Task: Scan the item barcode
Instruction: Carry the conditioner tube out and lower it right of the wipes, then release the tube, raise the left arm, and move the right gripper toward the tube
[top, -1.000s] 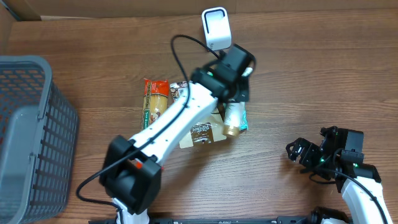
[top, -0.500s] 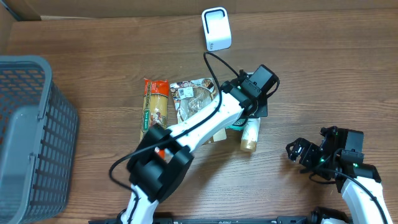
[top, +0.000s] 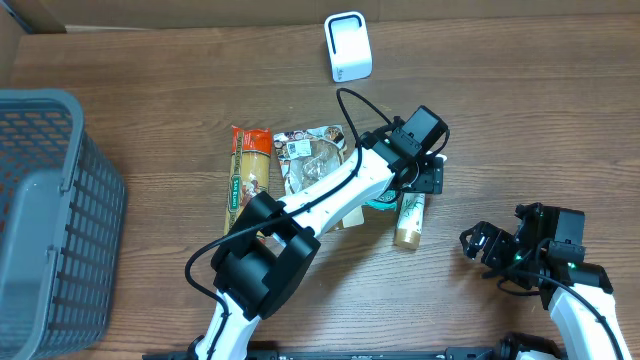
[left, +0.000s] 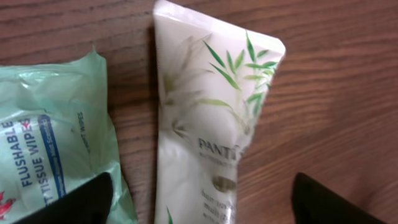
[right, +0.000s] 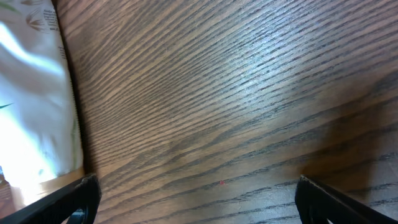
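A white shampoo tube (top: 409, 220) with green leaf print and a gold cap lies flat on the wooden table, right of the pile of packets. My left gripper (top: 427, 177) hovers over its crimped end, open; in the left wrist view the tube (left: 205, 118) lies loose between the spread fingers (left: 84, 202), touching neither. The white barcode scanner (top: 347, 46) stands at the far edge of the table. My right gripper (top: 480, 245) rests low at the front right, open and empty. In the right wrist view the tube (right: 31, 93) shows at the left edge.
A green pack of flushable wipes (left: 50, 137) lies against the tube's left side. A red pasta packet (top: 248, 170) and a clear packet (top: 310, 155) with a brown label (top: 330, 215) lie mid-table. A grey basket (top: 50, 220) stands at the left edge.
The left arm carried the tube from near the scanner down to the right, then opened. The tube now lies on the table. The right arm has stayed still.
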